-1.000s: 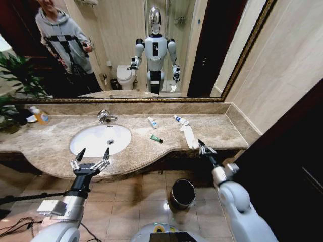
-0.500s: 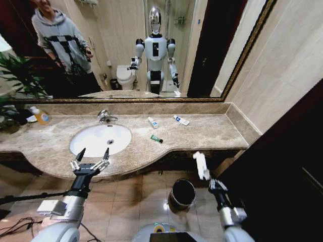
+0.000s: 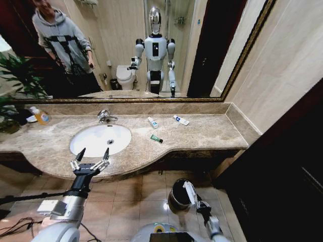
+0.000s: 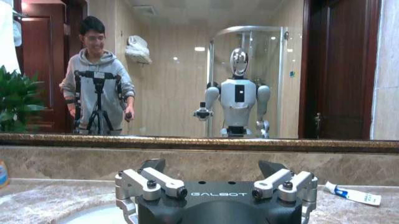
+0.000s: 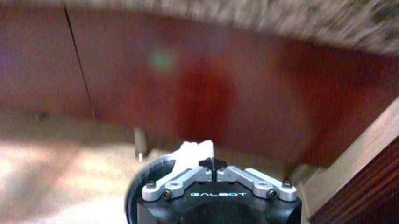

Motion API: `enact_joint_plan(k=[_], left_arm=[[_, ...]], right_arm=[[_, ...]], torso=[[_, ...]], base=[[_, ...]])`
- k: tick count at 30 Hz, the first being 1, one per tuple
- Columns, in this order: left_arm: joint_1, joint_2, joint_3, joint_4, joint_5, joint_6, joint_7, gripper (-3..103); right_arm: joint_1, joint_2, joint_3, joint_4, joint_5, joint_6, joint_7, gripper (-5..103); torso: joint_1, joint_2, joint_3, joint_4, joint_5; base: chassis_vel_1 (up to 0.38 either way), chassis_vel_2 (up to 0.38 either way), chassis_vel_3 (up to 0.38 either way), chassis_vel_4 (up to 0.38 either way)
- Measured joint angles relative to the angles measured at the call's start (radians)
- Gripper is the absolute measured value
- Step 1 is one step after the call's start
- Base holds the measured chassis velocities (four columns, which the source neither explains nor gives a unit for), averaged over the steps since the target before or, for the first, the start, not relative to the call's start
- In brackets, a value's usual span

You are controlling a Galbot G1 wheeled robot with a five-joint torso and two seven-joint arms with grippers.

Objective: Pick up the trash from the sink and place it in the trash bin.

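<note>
My right gripper (image 3: 198, 203) hangs low over the floor, shut on a crumpled white paper strip (image 3: 190, 192) whose upper end stands over the black trash bin (image 3: 175, 195). The right wrist view has the strip (image 5: 194, 154) pinched in the gripper (image 5: 212, 164) above the bin's rim (image 5: 132, 186). On the marble counter lie two white tubes with blue marks (image 3: 152, 122) (image 3: 181, 120) and a green-and-black tube (image 3: 156, 138), to the right of the white sink (image 3: 100, 139). My left gripper (image 3: 91, 160) is open in front of the sink's near rim, nothing in it.
A chrome faucet (image 3: 106, 116) stands behind the basin. An orange bottle (image 3: 40, 116) sits at the counter's far left by a plant (image 3: 12, 80). Dark wood panelling (image 3: 282, 166) closes the right side. A mirror runs along the back. A white tube (image 4: 352, 195) lies beyond the left gripper (image 4: 215, 186).
My right arm has swung down from the counter's edge to the bin, carrying the paper strip. The left arm has not moved.
</note>
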Motion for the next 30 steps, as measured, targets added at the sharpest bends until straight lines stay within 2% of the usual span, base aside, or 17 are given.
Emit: enact_joint_plan(k=[2, 5, 6, 7, 8, 10, 19, 20, 22, 23, 25, 27, 28, 30], left_arm=[[0.0, 0.0, 0.0, 0.0, 0.0, 0.0, 0.0, 100], [0.0, 0.0, 0.0, 0.0, 0.0, 0.0, 0.0, 100], [0.0, 0.0, 0.0, 0.0, 0.0, 0.0, 0.0, 100], [0.0, 0.0, 0.0, 0.0, 0.0, 0.0, 0.0, 100], [0.0, 0.0, 0.0, 0.0, 0.0, 0.0, 0.0, 100], [0.0, 0.0, 0.0, 0.0, 0.0, 0.0, 0.0, 100], [0.0, 0.0, 0.0, 0.0, 0.0, 0.0, 0.0, 100], [0.0, 0.0, 0.0, 0.0, 0.0, 0.0, 0.0, 100], [0.0, 0.0, 0.0, 0.0, 0.0, 0.0, 0.0, 100], [0.0, 0.0, 0.0, 0.0, 0.0, 0.0, 0.0, 100], [0.0, 0.0, 0.0, 0.0, 0.0, 0.0, 0.0, 100], [0.0, 0.0, 0.0, 0.0, 0.0, 0.0, 0.0, 100], [0.0, 0.0, 0.0, 0.0, 0.0, 0.0, 0.0, 100], [0.0, 0.0, 0.0, 0.0, 0.0, 0.0, 0.0, 100]], right_arm=[[0.035, -0.001, -0.003, -0.045, -0.019, -0.005, 0.0, 0], [0.148, 0.002, -0.006, -0.232, -0.082, 0.0, -0.001, 0], [0.148, 0.002, -0.006, -0.232, -0.082, 0.0, -0.001, 0], [0.205, 0.007, -0.002, -0.328, -0.096, 0.028, 0.001, 0], [0.205, 0.007, -0.002, -0.328, -0.096, 0.028, 0.001, 0], [0.268, 0.011, -0.002, -0.437, -0.092, 0.057, 0.01, 0], [0.37, 0.006, -0.005, -0.593, -0.132, 0.104, 0.003, -1], [0.375, 0.006, -0.005, -0.599, -0.143, 0.105, -0.001, 4], [0.377, 0.006, -0.005, -0.6, -0.149, 0.106, -0.005, 4], [0.379, 0.005, -0.005, -0.6, -0.153, 0.106, -0.008, 15], [0.378, 0.004, -0.005, -0.6, -0.154, 0.106, -0.008, 15], [0.376, 0.003, -0.005, -0.598, -0.154, 0.106, -0.009, 25], [0.376, 0.003, -0.005, -0.598, -0.154, 0.106, -0.009, 25], [0.37, 0.003, -0.004, -0.587, -0.155, 0.107, -0.009, 37]], torso=[[0.0, 0.0, 0.0, -0.0002, -0.0001], [0.0, 0.0, 0.0, -0.0002, 0.0001], [0.0, 0.0, 0.0, -0.0002, 0.0001], [0.0, 0.0, 0.0, -0.0001, 0.0], [0.0, 0.0, 0.0, -0.0001, 0.0], [0.0, 0.0, 0.0, 0.0, 0.0003], [0.0, 0.0, 0.0, -0.0001, 0.0], [0.0, 0.0, 0.0, -0.0001, 0.0001], [0.0, 0.0, 0.0, -0.0001, 0.0001], [0.0, 0.0, 0.0, -0.0001, 0.0], [0.0, 0.0, 0.0, -0.0001, 0.0], [0.0, 0.0, 0.0, -0.0001, 0.0], [0.0, 0.0, 0.0, -0.0001, 0.0], [0.0, 0.0, 0.0, -0.0001, 0.0001]], base=[[0.0, 0.0, 0.0, 0.0], [0.0, 0.0, 0.0, 0.0], [0.0, 0.0, 0.0, 0.0], [0.0, 0.0, 0.0, 0.0], [0.0, 0.0, 0.0, 0.0], [0.0, 0.0, 0.0, 0.0], [0.0, 0.0, 0.0, 0.0], [0.0, 0.0, 0.0, 0.0], [0.0, 0.0, 0.0, 0.0], [0.0, 0.0, 0.0, 0.0], [0.0, 0.0, 0.0, 0.0], [0.0, 0.0, 0.0, 0.0], [0.0, 0.0, 0.0, 0.0], [0.0, 0.0, 0.0, 0.0]])
